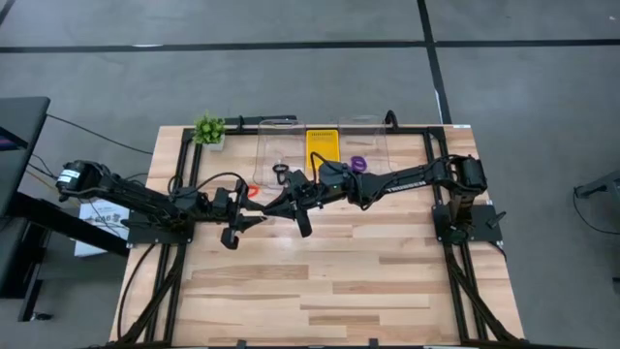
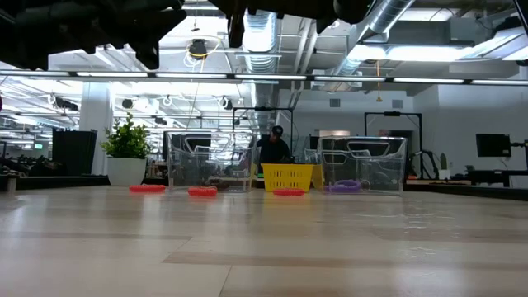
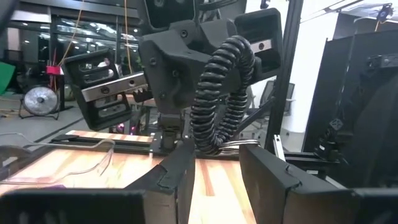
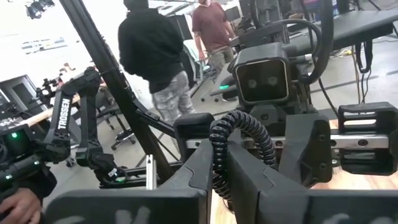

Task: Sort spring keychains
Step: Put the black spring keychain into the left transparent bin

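A black keychain (image 4: 241, 138) is off the table, over its middle. The right gripper (image 4: 227, 171) is clamped on it, both fingers pressed against the lower part of the coil, which loops up between them. The left gripper (image 3: 217, 168) faces it head-on from just beside it. Its fingers stand apart with bare wood showing in the gap, and the coil hangs just beyond and above their tips. I cannot tell whether it touches them. From above, the two arms meet nose to nose a little left of the table's centre, the left reaching in from its side and the right stretched across from the other. Another black keychain (image 1: 280, 172) lies in the left clear container (image 1: 263, 145) at the far edge. A purple keychain (image 1: 358, 164) lies in the right clear container (image 1: 373, 136). The yellow tray (image 1: 321, 145) sits between the two containers. A red keychain (image 1: 250, 191) lies on the wood just in front of the left container, near the left gripper. The level view shows three red ones in a row along the far side of the table (image 1: 339, 281). A plant (image 1: 209, 129) stands at the far left corner. People stand in the room beyond.
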Tool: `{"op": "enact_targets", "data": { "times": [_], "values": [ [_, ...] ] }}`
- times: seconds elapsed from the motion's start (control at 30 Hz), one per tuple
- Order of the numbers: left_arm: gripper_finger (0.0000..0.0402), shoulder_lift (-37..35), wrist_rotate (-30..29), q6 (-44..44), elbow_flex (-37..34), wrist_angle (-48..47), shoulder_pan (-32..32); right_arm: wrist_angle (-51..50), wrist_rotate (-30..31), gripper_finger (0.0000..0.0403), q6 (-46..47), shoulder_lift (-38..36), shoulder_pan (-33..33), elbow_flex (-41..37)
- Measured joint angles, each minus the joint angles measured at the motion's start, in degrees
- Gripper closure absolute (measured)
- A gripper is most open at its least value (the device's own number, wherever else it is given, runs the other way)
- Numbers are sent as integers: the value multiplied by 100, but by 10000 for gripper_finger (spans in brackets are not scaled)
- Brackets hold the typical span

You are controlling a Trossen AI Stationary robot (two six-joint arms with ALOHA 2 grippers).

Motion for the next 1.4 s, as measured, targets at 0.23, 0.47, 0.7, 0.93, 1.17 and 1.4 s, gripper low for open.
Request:
{"op": "enact_targets", "data": {
  "times": [0.23,0.47,0.7,0.93,1.17,1.4],
  "values": [
    [279,0,57,0,0,54,0,-261,2,377,-3,2,-9,0],
    [284,0,59,0,0,72,0,-371,67,376,-43,2,-9,2],
    [351,0,57,15,0,70,3,-373,138,372,-43,2,-9,2],
    [370,0,42,20,0,63,4,-372,146,365,-43,2,-9,2],
    [377,0,-39,22,0,59,4,-372,155,358,-43,2,25,2],
    [368,0,-52,24,0,52,4,-372,151,340,-43,2,128,0]
  ]
}}
